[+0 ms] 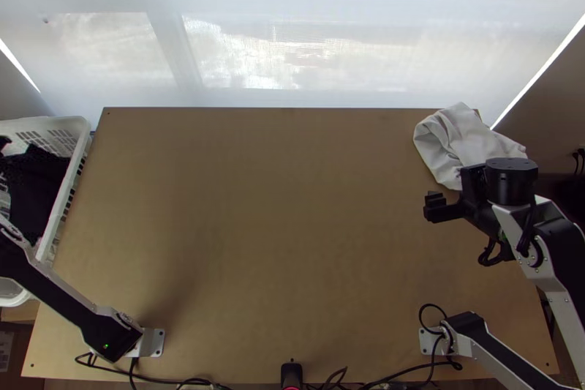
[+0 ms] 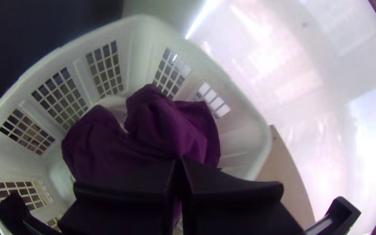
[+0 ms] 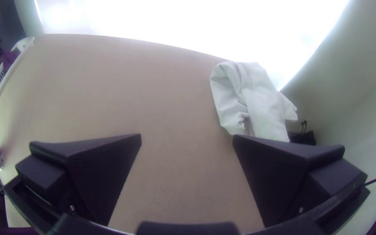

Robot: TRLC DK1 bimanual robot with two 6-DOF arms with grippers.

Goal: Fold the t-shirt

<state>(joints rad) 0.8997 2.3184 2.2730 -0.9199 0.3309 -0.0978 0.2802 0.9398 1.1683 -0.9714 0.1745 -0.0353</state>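
A wooden table (image 1: 278, 229) carries a bunched white cloth (image 1: 472, 143).

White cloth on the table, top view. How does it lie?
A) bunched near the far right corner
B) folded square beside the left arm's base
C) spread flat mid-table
A: the white cloth lies in a loose, creased heap at the far right corner of the table.

Strong daylight through pale blind (image 1: 307, 46); table (image 1: 292, 207) dimmer, wrist-view corners dark.
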